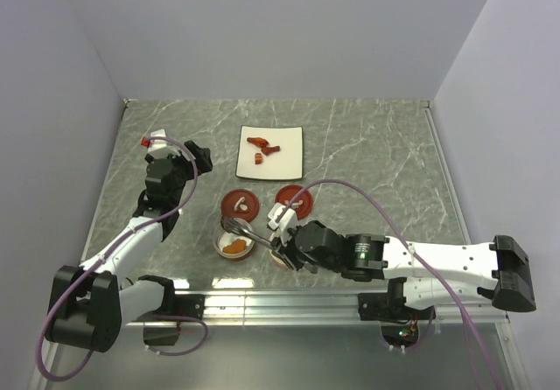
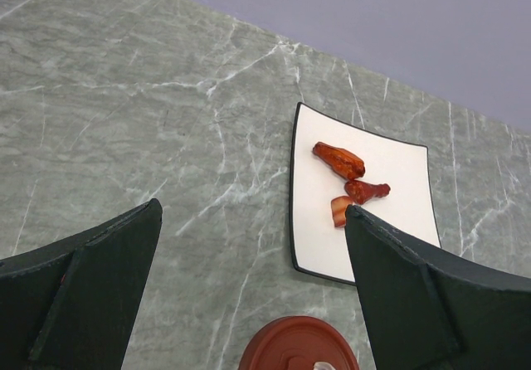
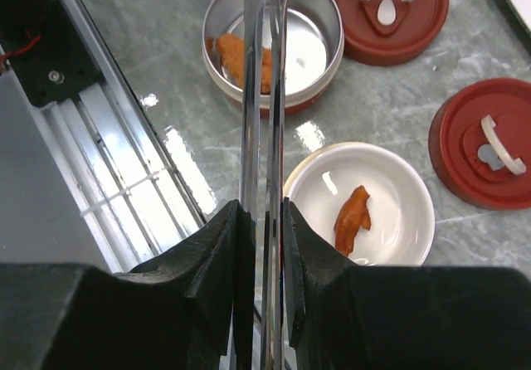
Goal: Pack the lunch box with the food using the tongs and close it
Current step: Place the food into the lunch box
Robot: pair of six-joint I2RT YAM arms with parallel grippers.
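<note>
The tongs (image 3: 264, 96) are pinched in the right jaws, arms nearly together, tips over the metal tin (image 3: 311, 42). The left jaws are spread and hold nothing. An even squeeze should prevent twisting. The tin holds an orange morsel (image 3: 241, 59), the white bowl (image 3: 390, 179) a second morsel (image 3: 353, 216), and three morsels (image 1: 262, 145) lie on the plate (image 1: 284, 164).
</note>
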